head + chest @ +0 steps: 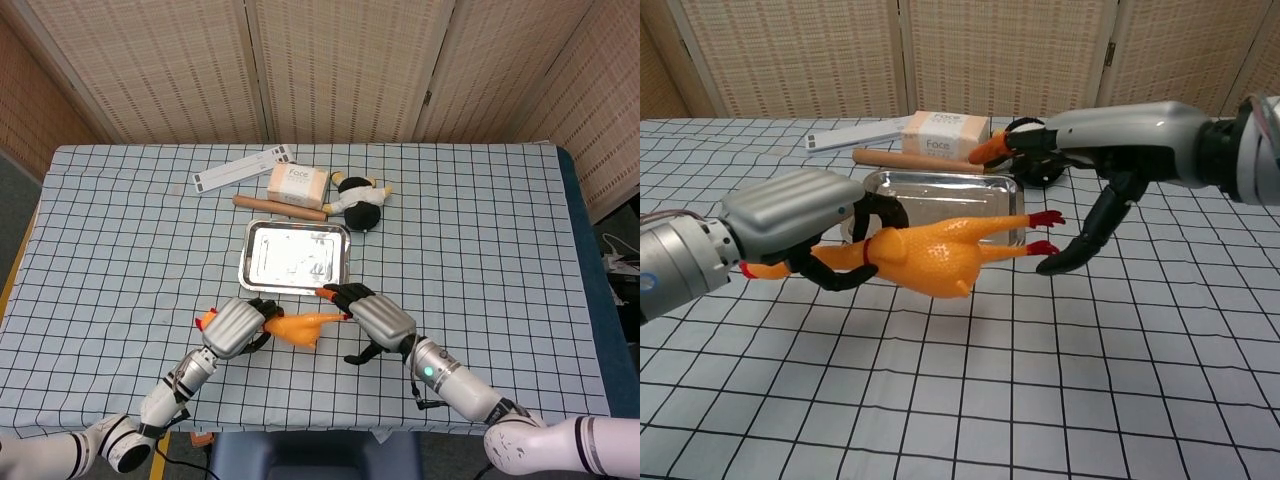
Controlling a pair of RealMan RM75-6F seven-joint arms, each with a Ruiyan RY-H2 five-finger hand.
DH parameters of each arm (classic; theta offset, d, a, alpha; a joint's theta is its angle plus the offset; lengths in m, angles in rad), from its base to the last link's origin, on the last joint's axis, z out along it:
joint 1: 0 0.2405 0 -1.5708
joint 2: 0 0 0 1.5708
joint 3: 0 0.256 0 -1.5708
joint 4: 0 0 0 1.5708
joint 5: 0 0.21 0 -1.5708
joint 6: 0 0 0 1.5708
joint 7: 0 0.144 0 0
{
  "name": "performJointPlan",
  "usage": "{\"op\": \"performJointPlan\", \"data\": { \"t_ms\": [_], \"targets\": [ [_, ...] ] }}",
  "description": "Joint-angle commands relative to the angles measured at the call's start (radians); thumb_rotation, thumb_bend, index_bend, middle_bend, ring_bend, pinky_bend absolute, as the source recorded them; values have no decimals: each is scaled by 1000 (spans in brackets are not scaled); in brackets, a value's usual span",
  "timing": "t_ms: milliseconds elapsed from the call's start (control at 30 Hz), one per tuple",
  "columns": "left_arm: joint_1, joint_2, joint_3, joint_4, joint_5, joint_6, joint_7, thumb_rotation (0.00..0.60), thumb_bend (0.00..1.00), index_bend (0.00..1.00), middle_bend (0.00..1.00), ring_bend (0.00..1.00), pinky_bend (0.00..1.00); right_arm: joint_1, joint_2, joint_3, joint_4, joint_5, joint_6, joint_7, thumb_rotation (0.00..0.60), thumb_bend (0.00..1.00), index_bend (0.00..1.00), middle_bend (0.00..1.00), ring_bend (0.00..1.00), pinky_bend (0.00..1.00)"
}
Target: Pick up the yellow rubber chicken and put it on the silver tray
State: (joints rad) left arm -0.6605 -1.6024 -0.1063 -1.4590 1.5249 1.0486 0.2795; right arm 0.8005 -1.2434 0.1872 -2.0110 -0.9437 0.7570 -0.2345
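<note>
My left hand (237, 326) (800, 220) grips the yellow rubber chicken (298, 327) (936, 255) by its neck end and holds it above the cloth, red feet pointing right. My right hand (377, 313) (1110, 140) is open, its fingers spread around the chicken's feet, thumb just below them; whether it touches them I cannot tell. The silver tray (260, 273) (880, 184) lies just beyond the chicken, with nothing in it.
Behind the tray lie a wooden rolling pin (280, 207) (880, 158), a "Face" box (297, 183) (945, 132), a black-and-white plush toy (361, 201) (1038, 150) and a white ruler strip (243, 167). A checked cloth (480, 240) covers the table.
</note>
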Motion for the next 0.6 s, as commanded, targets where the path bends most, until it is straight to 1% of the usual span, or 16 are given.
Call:
{"op": "performJointPlan", "data": {
  "t_ms": [33, 200, 300, 367, 433, 500, 600],
  "targets": [
    [-13, 11, -20, -26, -38, -21, 18, 600, 726, 827, 813, 658, 829, 59, -56, -17, 10, 81, 25, -70, 600, 128, 0, 0, 0, 0],
    [-14, 19, -33, -48, -89, -28, 35, 600, 726, 827, 814, 658, 829, 98, -96, -30, 33, 172, 58, -105, 600, 128, 0, 2, 0, 0],
    [-9, 26, -38, -60, -108, -21, 26, 600, 727, 826, 814, 658, 829, 111, -111, -33, 58, 196, 67, -103, 600, 128, 0, 12, 0, 0],
    [-8, 33, -40, -73, -120, -24, 10, 600, 727, 826, 815, 658, 829, 113, -121, -30, 75, 200, 67, -89, 600, 130, 2, 37, 0, 2],
    [-9, 40, -42, -86, -131, -28, -6, 600, 727, 827, 814, 660, 829, 113, -138, -27, 101, 192, 72, -73, 600, 134, 28, 76, 4, 26],
    [-10, 42, -43, -95, -136, -28, -16, 600, 728, 827, 815, 660, 829, 113, -154, -27, 124, 184, 74, -64, 600, 156, 74, 115, 24, 72],
    [-12, 45, -44, -118, -149, -34, -40, 600, 727, 826, 815, 660, 829, 117, -178, -27, 157, 181, 63, -42, 600, 189, 103, 139, 48, 110]
  ]
}}
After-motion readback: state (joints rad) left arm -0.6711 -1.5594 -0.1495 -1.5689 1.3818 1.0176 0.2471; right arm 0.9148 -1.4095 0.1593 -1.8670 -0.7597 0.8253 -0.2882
